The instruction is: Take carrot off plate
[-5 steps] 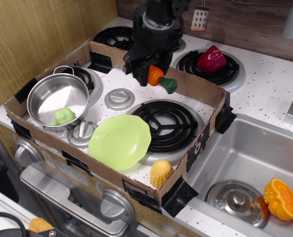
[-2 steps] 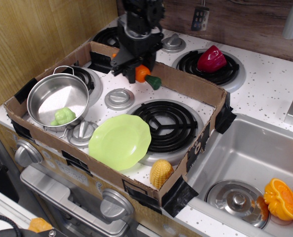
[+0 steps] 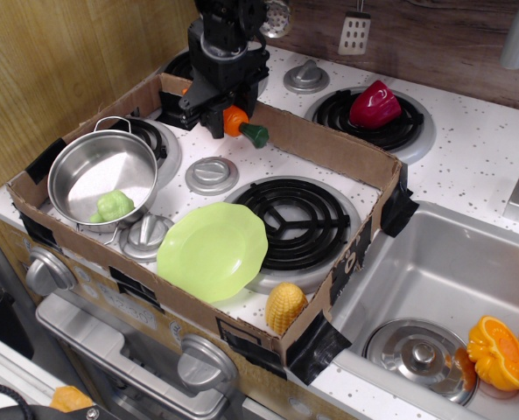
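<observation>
Black gripper (image 3: 227, 121) is pinched on the carrot (image 3: 241, 127), up in the air at about 12 o'clock from the bare green plate (image 3: 213, 251), so next it needs a free spot to put it down.

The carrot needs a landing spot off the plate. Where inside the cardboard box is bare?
Bare speckled top lies under the claw, between the round knob, the coil burner and the back cardboard wall. The front is crowded: plate, pot, corn.
</observation>
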